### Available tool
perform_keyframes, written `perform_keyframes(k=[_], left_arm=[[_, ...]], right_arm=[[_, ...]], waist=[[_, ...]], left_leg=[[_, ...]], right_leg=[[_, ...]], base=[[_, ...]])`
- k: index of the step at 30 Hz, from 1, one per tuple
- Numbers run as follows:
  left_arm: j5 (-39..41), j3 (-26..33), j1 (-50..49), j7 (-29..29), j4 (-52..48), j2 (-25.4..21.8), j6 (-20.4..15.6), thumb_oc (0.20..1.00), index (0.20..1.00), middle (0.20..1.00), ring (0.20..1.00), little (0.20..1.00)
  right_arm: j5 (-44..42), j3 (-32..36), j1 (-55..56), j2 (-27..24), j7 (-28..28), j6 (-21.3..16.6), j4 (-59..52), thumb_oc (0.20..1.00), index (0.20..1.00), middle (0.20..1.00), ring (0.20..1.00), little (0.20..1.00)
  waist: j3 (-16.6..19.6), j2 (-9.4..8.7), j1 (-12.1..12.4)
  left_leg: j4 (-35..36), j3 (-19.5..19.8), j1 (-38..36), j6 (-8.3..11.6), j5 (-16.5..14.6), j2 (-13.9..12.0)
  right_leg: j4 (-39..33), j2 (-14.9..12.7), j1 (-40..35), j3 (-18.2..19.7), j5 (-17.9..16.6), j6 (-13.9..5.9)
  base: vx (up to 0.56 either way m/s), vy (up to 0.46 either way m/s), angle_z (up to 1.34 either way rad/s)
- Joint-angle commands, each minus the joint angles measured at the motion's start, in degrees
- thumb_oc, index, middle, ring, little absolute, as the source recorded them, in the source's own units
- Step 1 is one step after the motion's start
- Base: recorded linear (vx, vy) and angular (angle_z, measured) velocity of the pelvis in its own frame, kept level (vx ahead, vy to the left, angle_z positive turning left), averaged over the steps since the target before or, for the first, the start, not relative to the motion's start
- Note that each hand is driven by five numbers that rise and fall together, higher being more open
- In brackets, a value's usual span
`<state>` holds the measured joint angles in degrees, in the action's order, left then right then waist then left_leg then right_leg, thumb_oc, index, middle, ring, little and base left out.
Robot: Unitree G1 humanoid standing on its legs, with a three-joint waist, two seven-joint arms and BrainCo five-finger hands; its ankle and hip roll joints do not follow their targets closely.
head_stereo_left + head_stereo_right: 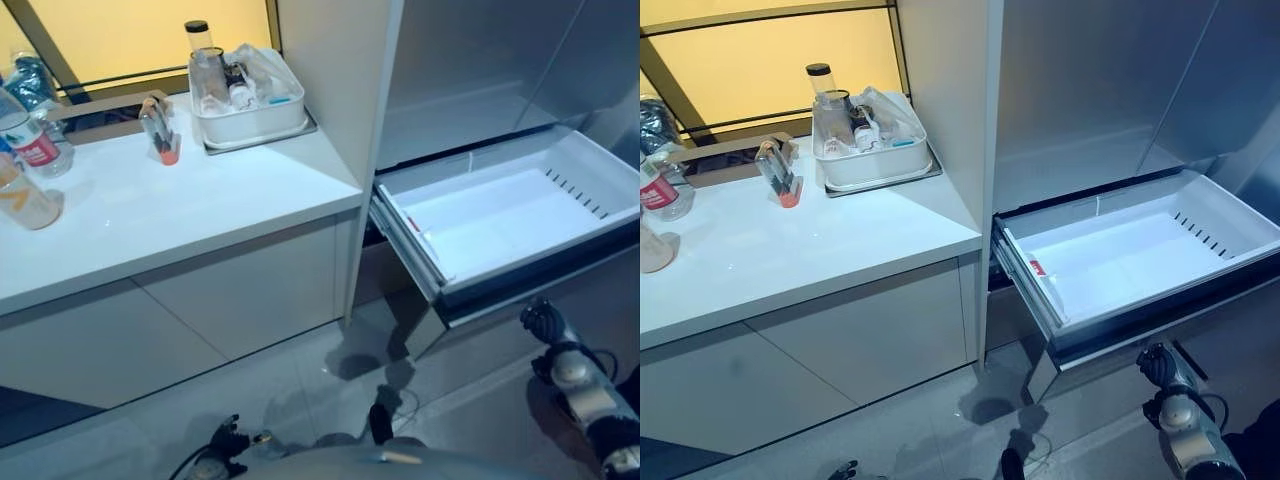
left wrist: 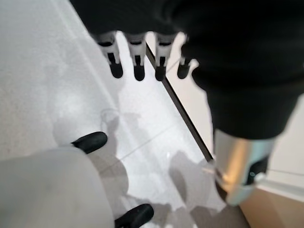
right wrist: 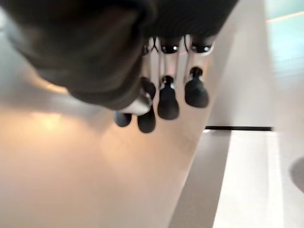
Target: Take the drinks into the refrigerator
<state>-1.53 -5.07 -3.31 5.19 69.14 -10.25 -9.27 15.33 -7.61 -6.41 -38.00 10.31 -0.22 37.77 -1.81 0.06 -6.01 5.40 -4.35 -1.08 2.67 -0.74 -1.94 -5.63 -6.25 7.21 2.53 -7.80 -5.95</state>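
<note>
At the far left of the white counter (image 1: 200, 215), bottles (image 1: 28, 150) stand upright with their long axes vertical, caps up. One has a red and white label (image 1: 38, 148), and one nearer the counter's front holds pale orange liquid (image 1: 22, 200). A bluish one behind them (image 1: 30, 80) is cut by the frame edge, so how many there are is hard to tell. Neither hand touches any of them.

Further right, a small clear container with an orange base (image 1: 160, 135) leans on the counter. Beside it a white tub (image 1: 250, 115) sits on a tray, crowded with jars and clear items too jumbled to name, a dark-capped jar (image 1: 200, 40) rising above them. Behind the counter is a yellow-lit panel.

Right of a white upright panel, the refrigerator's drawer (image 1: 520, 215) is pulled out, its white bin bare inside, grey door fronts above it.

The left hand (image 2: 137, 52) hangs over the pale tiled floor (image 2: 57, 85), fingers straight and slightly apart, holding nothing. The right hand (image 1: 1160, 368) is low before the drawer front, well apart from the bottles. In its wrist view its fingers (image 3: 168, 102) are curled closed side by side, gripping nothing.
</note>
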Motion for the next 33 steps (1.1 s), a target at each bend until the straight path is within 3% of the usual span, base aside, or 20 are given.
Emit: perform_keyframes(k=[1,8,16,24,25,26,31,33], left_arm=[[0.06,-2.44,3.98,1.59,1.7,-2.57,-0.38,1.0,1.0,1.0,1.0,1.0],[1.89,-4.63,6.01,2.61,0.75,-2.92,-0.41,1.0,1.0,1.0,1.0,1.0],[4.46,-7.43,8.55,4.62,0.88,-3.99,-0.27,1.0,1.0,1.0,1.0,1.0],[4.64,-7.17,8.85,5.55,0.71,-3.38,-0.09,1.0,1.0,1.0,1.0,1.0],[4.72,-7.21,8.67,5.54,0.7,-3.07,-0.05,1.0,1.0,1.0,1.0,1.0],[4.95,-6.98,8.49,5.39,0.52,-2.89,-0.06,1.0,1.0,1.0,1.0,1.0],[5.95,-4.7,8.52,4.57,0.46,-2.66,-0.17,1.0,1.0,1.0,1.0,1.0],[6.74,-3.34,8.63,4.04,0.36,-2.31,-0.11,1.0,1.0,1.0,1.0,1.0]], right_arm=[[2.36,-5.46,-21.42,2.27,1.52,-6.21,-2.16,0.2,0.2,0.2,0.2,0.2],[5.1,-14.44,-35.86,2.82,2.13,-5.37,1.42,0.2,0.2,0.2,0.2,0.2],[4.23,-24.19,-56.2,9.71,3.52,-3.64,13.49,0.2,0.2,0.2,0.2,0.2],[3.83,-25.18,-55.26,11.2,2.03,-3.47,10.8,0.2,0.2,0.2,0.2,0.2],[2.31,-23.99,-53.36,11.64,2.19,-3.59,10.17,0.771,0.771,0.771,0.771,0.771],[1.59,-23.17,-51.53,11.6,1.79,-3.61,9.07,1.0,1.0,1.0,1.0,1.0],[-2.97,-17.59,-35.75,12.61,1.25,-4.45,4.15,1.0,1.0,1.0,1.0,1.0],[-5.82,-14.38,-25.7,14.78,0.65,-4.99,8.27,1.0,1.0,1.0,1.0,1.0]], waist=[[-2.58,-4.49,5.63],[-4.92,-5.32,7.93],[-8.23,-7.01,11.48],[-7.96,-7.13,11.79],[-7.76,-7.07,11.72],[-7.52,-7.04,11.66],[-6.69,-6.69,10.57],[-6.19,-6.23,9.77]], left_leg=[[-0.8,4.41,2.74,-1.14,-0.45,2.85],[-0.82,7.11,5.98,-0.77,1.19,3.08],[-0.43,9.04,10.15,0.06,3.66,2.78],[-0.4,10.34,9.89,0.14,3.6,2.8],[-0.42,10.42,9.7,0.03,3.49,2.86],[-0.44,10.43,9.52,-0.02,3.39,2.92],[-0.51,10.51,8.57,-0.26,2.8,3.04],[-0.62,10.66,8.17,-0.38,2.61,3.08]], right_leg=[[1.32,-2.36,-3.11,-2.56,3.69,-2.48],[1.42,-2.81,-1.7,-5.42,3.04,-2.18],[0.97,-2.2,1.31,-7.54,1.77,-1.78],[0.94,-2.27,0.22,-8.36,2.42,-1.54],[0.93,-2.34,-0.1,-8.38,2.55,-1.54],[0.96,-2.37,-0.35,-8.41,2.71,-1.5],[1.26,-2.53,-1.16,-8.37,3.23,-1.54],[1.36,-2.57,-1.62,-8.47,3.51,-1.56]], base=[[-0.04,-0.013,0.1],[-0.07,-0.026,0.3],[-0.05,-0.033,0.21],[0.01,-0.001,0.01],[0.01,0.009,0.08],[0.01,0.015,0.12],[0.01,0.004,0.08],[0.01,0.005,0.05]])
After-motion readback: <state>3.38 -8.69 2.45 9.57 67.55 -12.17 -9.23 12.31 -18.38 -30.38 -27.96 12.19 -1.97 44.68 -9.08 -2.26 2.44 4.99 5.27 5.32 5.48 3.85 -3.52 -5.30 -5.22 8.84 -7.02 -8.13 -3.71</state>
